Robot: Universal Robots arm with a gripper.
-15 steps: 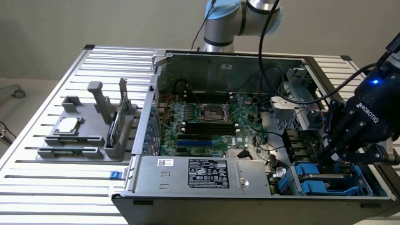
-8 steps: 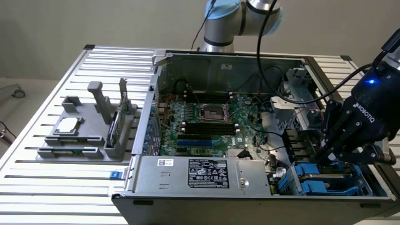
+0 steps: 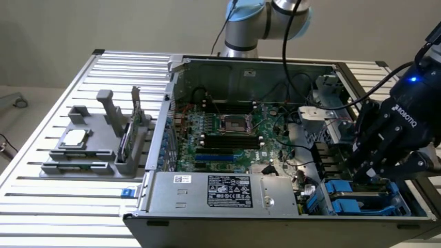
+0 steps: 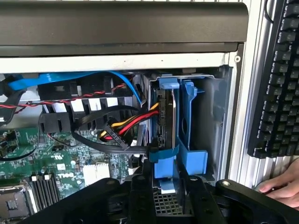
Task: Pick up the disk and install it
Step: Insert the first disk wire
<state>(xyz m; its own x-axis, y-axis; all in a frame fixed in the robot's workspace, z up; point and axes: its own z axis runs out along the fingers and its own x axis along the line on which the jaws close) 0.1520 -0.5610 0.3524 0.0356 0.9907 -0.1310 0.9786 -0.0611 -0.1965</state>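
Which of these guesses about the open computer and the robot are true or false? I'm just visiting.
1. The disk in its blue carrier sits in the drive bay of the computer case. True.
2. The gripper hovers over the grey holder. False: it is at the drive bay, at the exterior view's right.
3. A keyboard lies beside the case. True.
4. The case's side is closed. False: it is open, with the motherboard showing.
5. A person's hand rests near the keyboard. True.
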